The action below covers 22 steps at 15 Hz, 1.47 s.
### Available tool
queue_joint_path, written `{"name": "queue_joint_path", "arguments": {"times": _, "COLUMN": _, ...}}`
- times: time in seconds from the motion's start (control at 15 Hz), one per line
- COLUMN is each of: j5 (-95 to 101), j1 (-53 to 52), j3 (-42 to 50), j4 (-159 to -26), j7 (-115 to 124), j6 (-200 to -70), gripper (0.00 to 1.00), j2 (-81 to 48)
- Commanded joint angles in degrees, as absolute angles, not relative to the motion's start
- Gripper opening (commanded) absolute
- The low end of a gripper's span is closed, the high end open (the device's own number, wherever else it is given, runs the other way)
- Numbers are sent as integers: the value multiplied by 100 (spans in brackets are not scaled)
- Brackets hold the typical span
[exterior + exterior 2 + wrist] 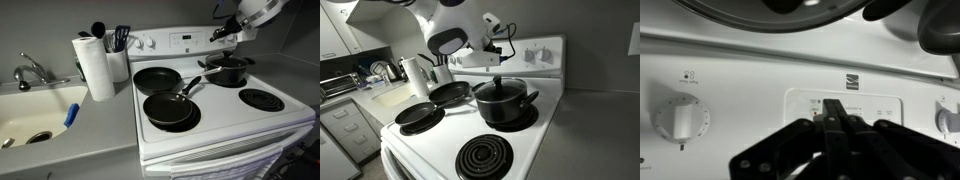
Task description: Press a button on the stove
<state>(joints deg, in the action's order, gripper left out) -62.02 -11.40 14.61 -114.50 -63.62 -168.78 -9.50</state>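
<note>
The white stove with black coil burners fills both exterior views; it also shows in an exterior view. Its raised back panel carries white knobs and a central display. My gripper is shut, fingers pressed together, with the tips by the right end of the central display panel. In an exterior view the gripper is at the panel's right part; it also shows in an exterior view. A white knob is to the left in the wrist view.
Two black frying pans sit on the burners and a black lidded pot on a back burner. A paper towel roll and utensil holder stand beside the stove. A sink is further along.
</note>
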Motion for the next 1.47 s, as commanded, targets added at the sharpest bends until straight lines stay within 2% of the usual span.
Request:
{"name": "queue_joint_path", "arguments": {"times": 0.0, "j5": -6823, "j1": -842, "j3": 1366, "j4": -10776, "j7": -7072, "j6": -16480, "gripper": 0, "j2": -1591}}
{"name": "queue_joint_path", "arguments": {"times": 0.67, "j5": -7195, "j1": -745, "j3": 1258, "j4": -9553, "j7": -7546, "j6": -16333, "gripper": 0, "j2": -2548}}
{"name": "queue_joint_path", "arguments": {"times": 1.4, "j5": -7221, "j1": -691, "j3": 1249, "j4": -9078, "j7": -7509, "j6": -16347, "gripper": 0, "j2": -2919}}
